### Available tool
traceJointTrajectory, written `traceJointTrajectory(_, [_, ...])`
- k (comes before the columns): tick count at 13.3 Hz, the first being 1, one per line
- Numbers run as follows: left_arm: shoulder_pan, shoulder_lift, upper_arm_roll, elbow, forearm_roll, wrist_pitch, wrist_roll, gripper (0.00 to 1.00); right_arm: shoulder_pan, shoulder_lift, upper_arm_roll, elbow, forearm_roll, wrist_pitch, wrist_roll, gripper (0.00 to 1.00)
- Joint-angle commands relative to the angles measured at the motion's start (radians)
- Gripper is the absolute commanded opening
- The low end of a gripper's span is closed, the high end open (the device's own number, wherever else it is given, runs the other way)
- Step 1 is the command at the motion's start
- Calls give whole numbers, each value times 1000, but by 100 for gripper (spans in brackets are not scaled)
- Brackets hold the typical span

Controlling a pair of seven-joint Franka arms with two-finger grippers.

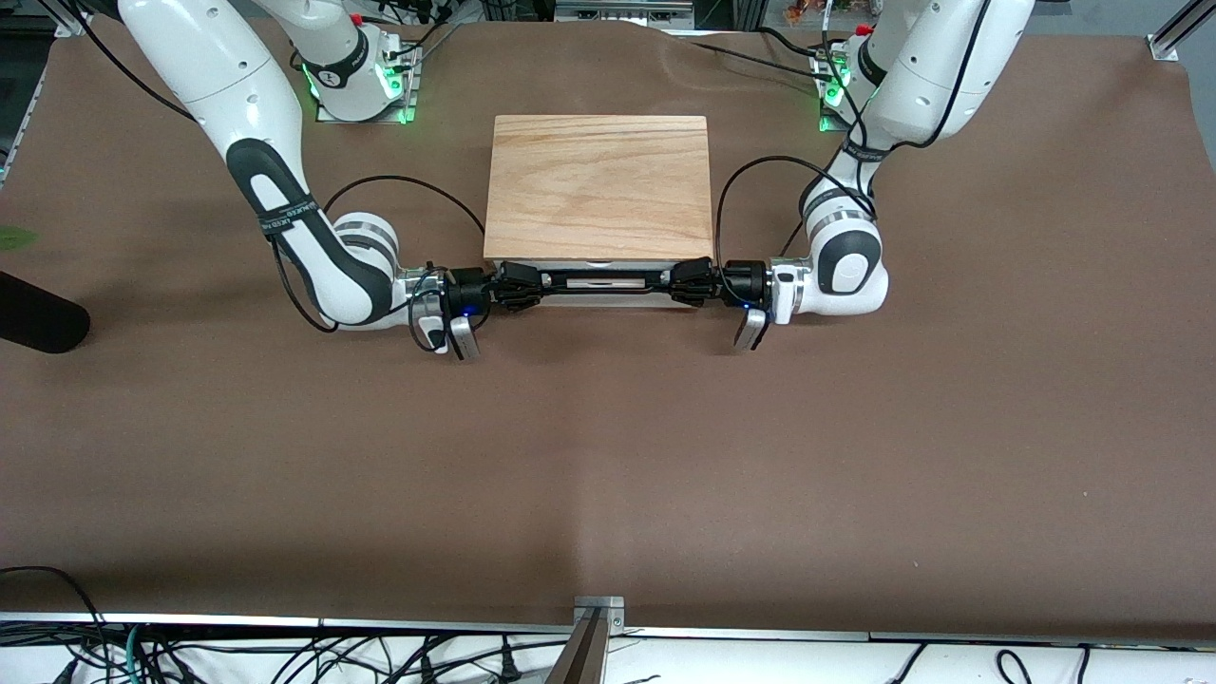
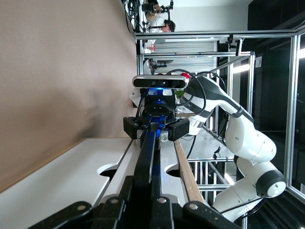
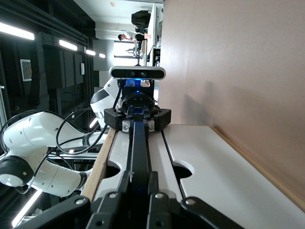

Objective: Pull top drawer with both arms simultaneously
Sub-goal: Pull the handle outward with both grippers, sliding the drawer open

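Brown worktop (image 1: pixel 608 456) carries light oak cabinet casing (image 1: pixel 598 185). Shallow white-fronted top drawer (image 1: pixel 600 281) sits barely out, between both claws. Left claw (image 1: pixel 686 282) and right claw (image 1: pixel 518 284) each clamp an end of its thin black wire handle (image 1: pixel 601 282). Grasp step looks done; next calls for an even, matched pull outward from the casing front.

From the front camera you could see only a thin strip of the top drawer (image 1: pixel 600 282) under the cabinet top (image 1: pixel 598 187), its white front mostly covered by the left gripper (image 1: pixel 686 282) and the right gripper (image 1: pixel 525 282). Each wrist view showed its own gripper reaching in from the picture's edge, so you could see the fingers nearly closed there. Both arms' upper links ran out of the front view.
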Motion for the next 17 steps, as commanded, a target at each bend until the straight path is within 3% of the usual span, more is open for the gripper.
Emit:
traceJointTrajectory(1, [-21, -1, -3, -29, -35, 6, 24, 15, -2, 2, 9, 6, 23, 6, -6, 6])
traceJointTrajectory(5, [-24, 12, -3, -23, -51, 24, 27, 0, -2, 2, 9, 32, 23, 5, 8, 6])
traceJointTrajectory(17, [-5, 92, 11, 93, -56, 24, 24, 0, -4, 43, -14, 225, 20, 14, 170, 6])
